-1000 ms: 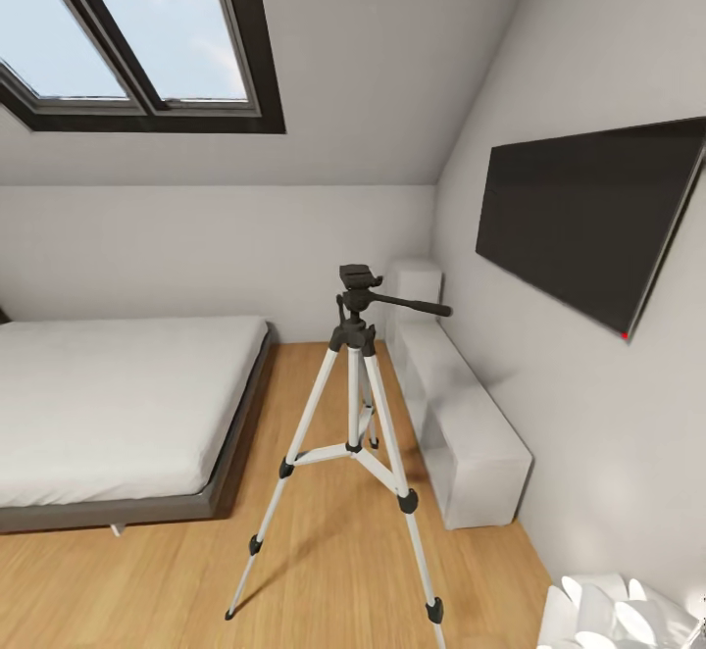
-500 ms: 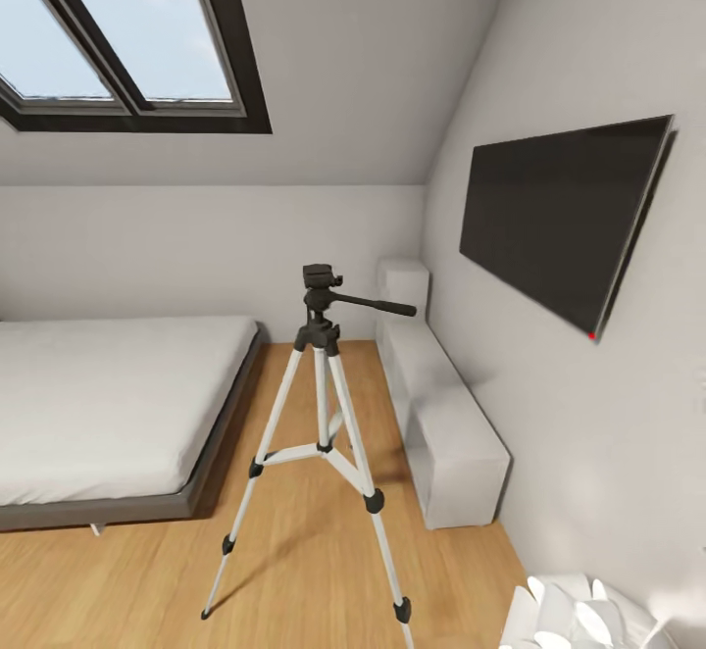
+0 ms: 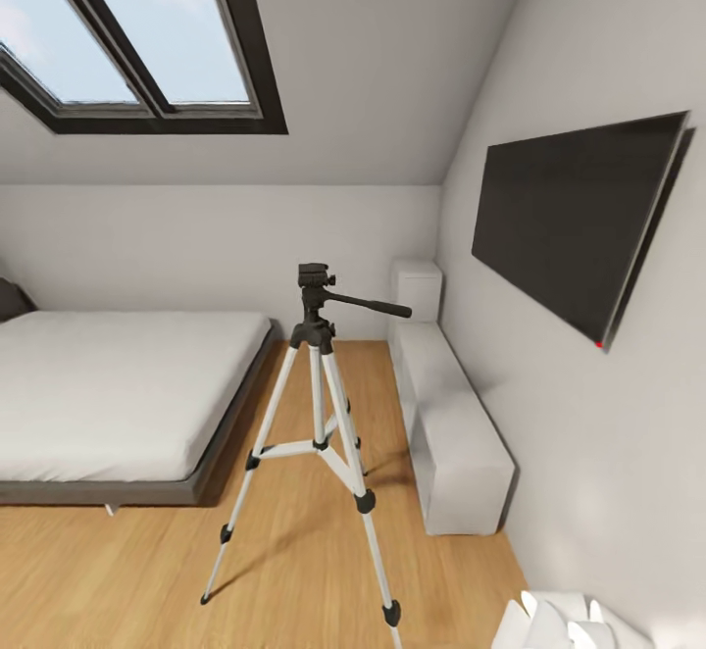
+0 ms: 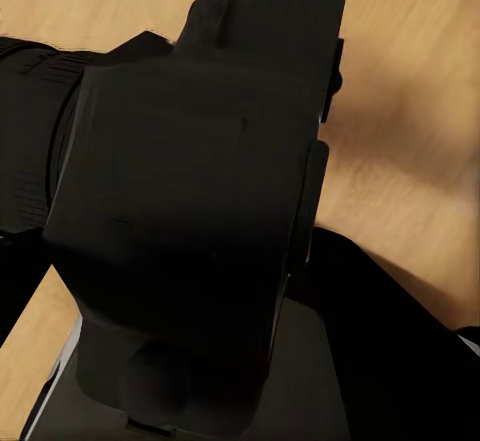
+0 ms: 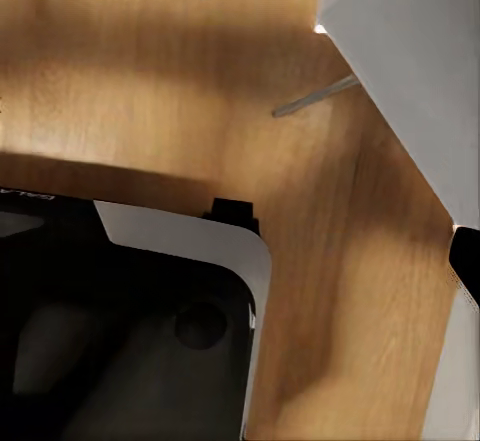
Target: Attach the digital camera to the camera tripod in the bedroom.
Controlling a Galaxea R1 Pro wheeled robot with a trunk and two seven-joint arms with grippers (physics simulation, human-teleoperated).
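Your left end effector (image 4: 215, 21) sits tight against the digital camera (image 4: 180, 231), apparently clamped on it, red button at the frame edge above the wooden floor (image 4: 410, 91). You cannot tell your right end effector's state. Ahead, the camera tripod (image 3: 316, 404) stands upright on the floor between the bed (image 3: 118, 394) and a white bench (image 3: 456, 433) under the wall TV (image 3: 579, 218).

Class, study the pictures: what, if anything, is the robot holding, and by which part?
The camera appears to be held by the left end effector, above the floor. Which part is gripped cannot be told.
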